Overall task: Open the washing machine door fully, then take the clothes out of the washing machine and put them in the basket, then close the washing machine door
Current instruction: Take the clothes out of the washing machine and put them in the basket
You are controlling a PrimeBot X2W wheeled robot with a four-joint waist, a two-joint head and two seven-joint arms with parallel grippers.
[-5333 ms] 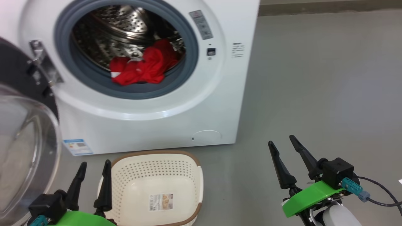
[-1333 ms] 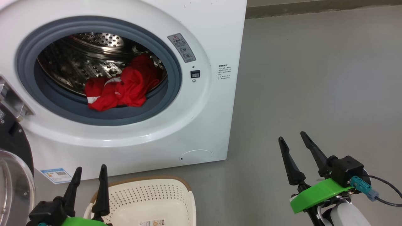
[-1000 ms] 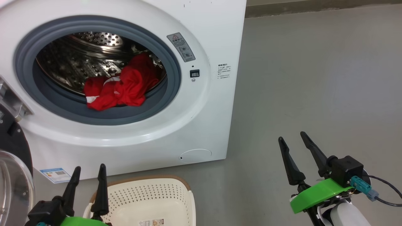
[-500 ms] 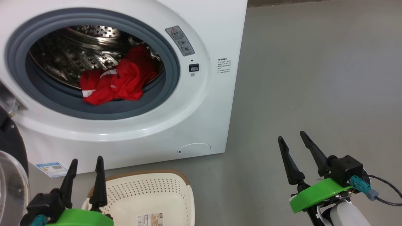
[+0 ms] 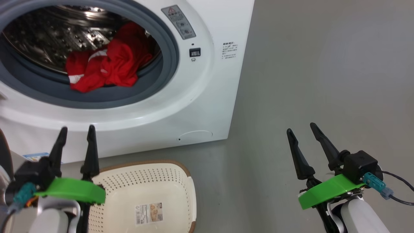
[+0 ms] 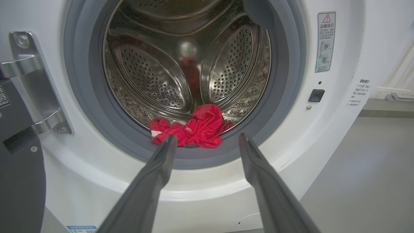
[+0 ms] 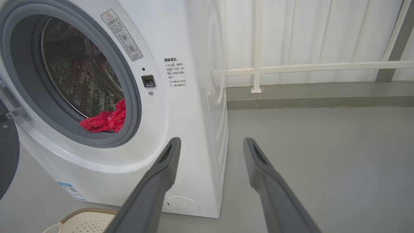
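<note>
The white washing machine (image 5: 207, 87) stands open, its door (image 6: 19, 181) swung out to the left on a metal hinge (image 6: 30, 87). Red clothes (image 5: 103, 63) with white stripes lie at the front of the steel drum (image 6: 187, 64), against the grey gasket (image 5: 97, 97). My left gripper (image 5: 76, 129) is open and empty, raised in front of the machine below the opening, left of the cream basket (image 5: 145, 200). In the left wrist view its fingers (image 6: 161, 161) point at the clothes (image 6: 190, 126). My right gripper (image 5: 300, 127) is open and empty over the floor, right of the machine.
Grey floor (image 5: 323, 64) spreads to the right of the machine. A white railing and wall (image 7: 291, 68) stand behind it. A round cap (image 5: 195, 136) and a blue label (image 5: 35, 156) sit low on the machine's front. A cable (image 5: 399, 197) trails from my right wrist.
The camera has tilted down and drawn nearer the machine. My left gripper has moved toward the drum opening. The right gripper has barely moved. The clothes lie as before.
</note>
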